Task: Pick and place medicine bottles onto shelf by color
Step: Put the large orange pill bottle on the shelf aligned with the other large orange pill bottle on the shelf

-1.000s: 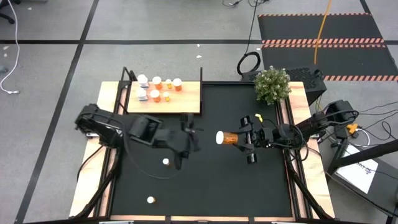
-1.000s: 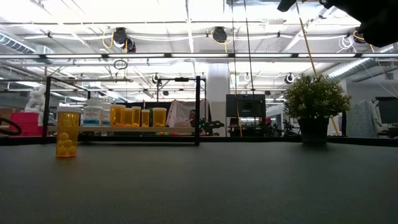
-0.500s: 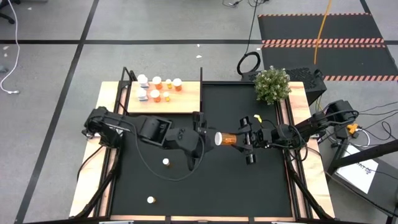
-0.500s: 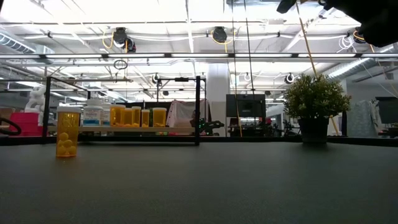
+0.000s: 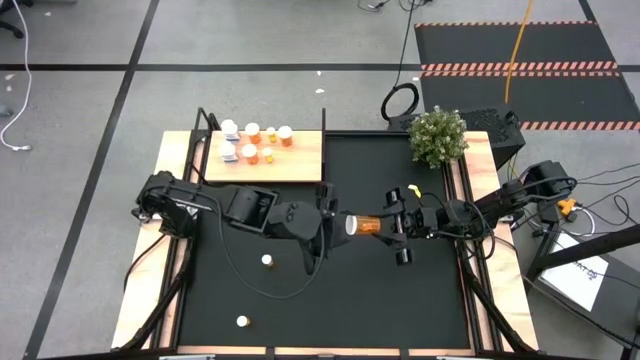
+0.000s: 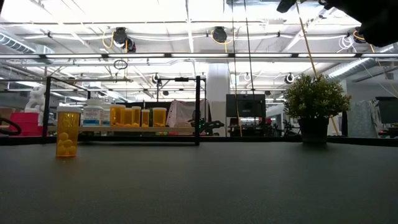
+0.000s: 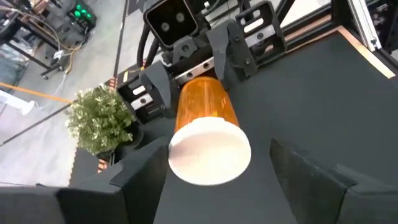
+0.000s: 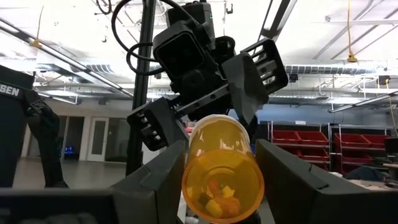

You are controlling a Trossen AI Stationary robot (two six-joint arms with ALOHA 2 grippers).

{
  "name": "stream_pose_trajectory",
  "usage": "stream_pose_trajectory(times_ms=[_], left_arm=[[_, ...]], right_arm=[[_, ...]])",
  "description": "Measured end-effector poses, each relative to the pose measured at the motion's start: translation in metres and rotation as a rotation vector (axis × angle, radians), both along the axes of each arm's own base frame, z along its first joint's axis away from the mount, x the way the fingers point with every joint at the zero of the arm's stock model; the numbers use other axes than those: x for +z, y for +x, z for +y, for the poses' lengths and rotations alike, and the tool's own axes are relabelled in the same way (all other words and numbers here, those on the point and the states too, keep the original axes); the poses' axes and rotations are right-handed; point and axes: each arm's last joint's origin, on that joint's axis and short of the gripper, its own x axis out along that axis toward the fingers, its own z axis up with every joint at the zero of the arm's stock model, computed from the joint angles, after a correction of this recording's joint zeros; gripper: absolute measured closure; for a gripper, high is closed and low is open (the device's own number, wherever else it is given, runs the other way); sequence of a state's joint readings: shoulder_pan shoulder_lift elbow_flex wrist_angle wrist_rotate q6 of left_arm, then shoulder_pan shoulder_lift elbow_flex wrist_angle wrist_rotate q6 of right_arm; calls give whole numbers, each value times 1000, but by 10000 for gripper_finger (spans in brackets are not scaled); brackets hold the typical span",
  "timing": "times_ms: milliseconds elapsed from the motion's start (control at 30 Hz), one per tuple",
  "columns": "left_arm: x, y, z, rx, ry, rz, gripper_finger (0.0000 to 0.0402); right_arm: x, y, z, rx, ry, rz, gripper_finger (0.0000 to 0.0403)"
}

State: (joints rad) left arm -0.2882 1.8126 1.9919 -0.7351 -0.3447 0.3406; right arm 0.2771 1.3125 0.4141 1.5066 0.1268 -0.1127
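Black mat (image 5: 330,290) fills most of the table in my high view, with the shelf (image 5: 300,160) at its upper left and a potted plant (image 5: 438,136) at its upper right. On the shelf I count about 7 bottles (image 5: 256,143) bunched toward its left end, some white, the rest orange with white caps.

At frame centre the 2 arms meet. My right gripper (image 5: 392,226) pinches an orange bottle (image 5: 363,225) by its base, holding it level above the mat with the white cap pointing left. My left gripper (image 5: 332,222) sits right at that cap; in the left wrist view its fingers (image 7: 314,180) are spread to either side of the cap (image 7: 210,153), and I see no contact yet.

Lower left on the mat, 2 loose bottles stand well apart: 1 (image 5: 266,261) just below the left arm, another (image 5: 241,322) near the bottom edge. Neither blocks the meeting point. In the low view a yellow-orange bottle (image 6: 67,132) stands at left, in front of the shelf's black posts (image 6: 198,109), and the plant (image 6: 315,106) is at right.
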Motion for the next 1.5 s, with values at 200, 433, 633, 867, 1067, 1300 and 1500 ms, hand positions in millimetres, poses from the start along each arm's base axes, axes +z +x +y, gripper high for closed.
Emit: stream_pose_trajectory(times_ms=[200, 433, 633, 867, 1067, 1300, 1500], left_arm=[[-2, 4, 0, -3, 0, -13, 115], [-7, 12, 1, 28, 6, -26, 111], [-9, 12, 2, 50, 11, -17, 135], [-10, 11, 2, 53, 11, -3, 146], [-10, 11, 2, 54, 8, -6, 147], [-10, 11, 2, 55, 9, -2, 147], [-10, 11, 3, 56, 10, -2, 147]], right_arm=[[0, 0, 0, -2, 1, 0, 222], [0, 0, 0, -3, 2, 0, 222], [0, 0, 0, -3, 2, -1, 222], [0, 0, 0, -3, 2, -3, 222], [0, 0, 0, -3, 3, -5, 222], [1, 0, 0, -2, 4, -7, 222], [1, 0, 0, -2, 3, -7, 222]])
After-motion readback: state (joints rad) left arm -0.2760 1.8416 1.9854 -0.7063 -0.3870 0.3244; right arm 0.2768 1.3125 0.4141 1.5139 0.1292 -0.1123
